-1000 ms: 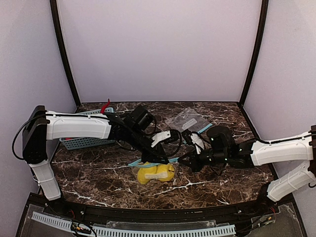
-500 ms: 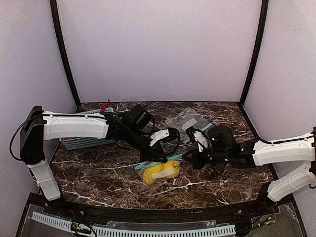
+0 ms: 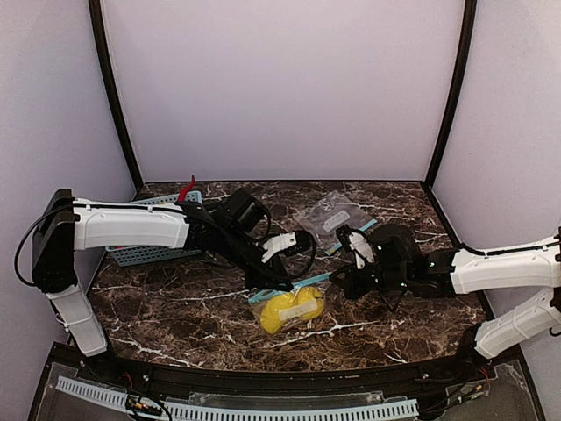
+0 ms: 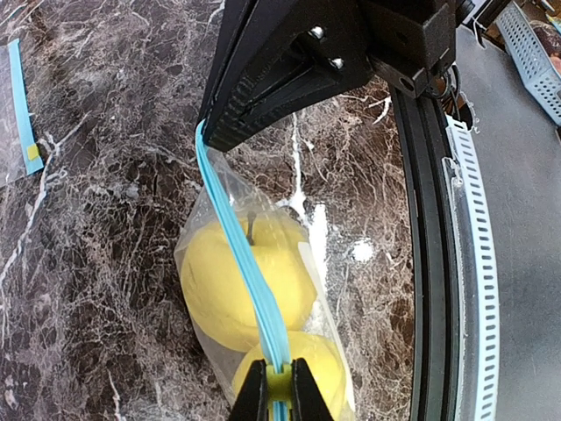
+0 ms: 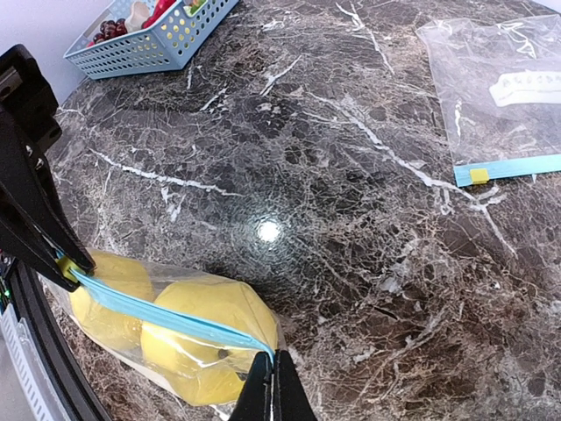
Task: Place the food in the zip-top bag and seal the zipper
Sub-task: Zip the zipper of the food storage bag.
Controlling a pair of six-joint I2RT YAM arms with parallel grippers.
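Teal zipper (image 4: pixel 241 254) pinched taut btwn L claw (image 3: pixel 280 285) & R claw (image 3: pixel 336 279), arms low.

zip-top bag (image 4: pixel 241 197): clear glossy plastic | lemons (image 4: pixel 219 289): smooth matt skin | table (image 5: pixel 351 175): polished marble-look | basket (image 5: pixel 149 48): perforated plastic

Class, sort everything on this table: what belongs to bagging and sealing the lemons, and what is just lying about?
In the job: lemons, zip-top bag, zipper, left pincer and right pincer, both shut on the zipper.

Lying about: spare bag, blue basket, red chili, grapes.
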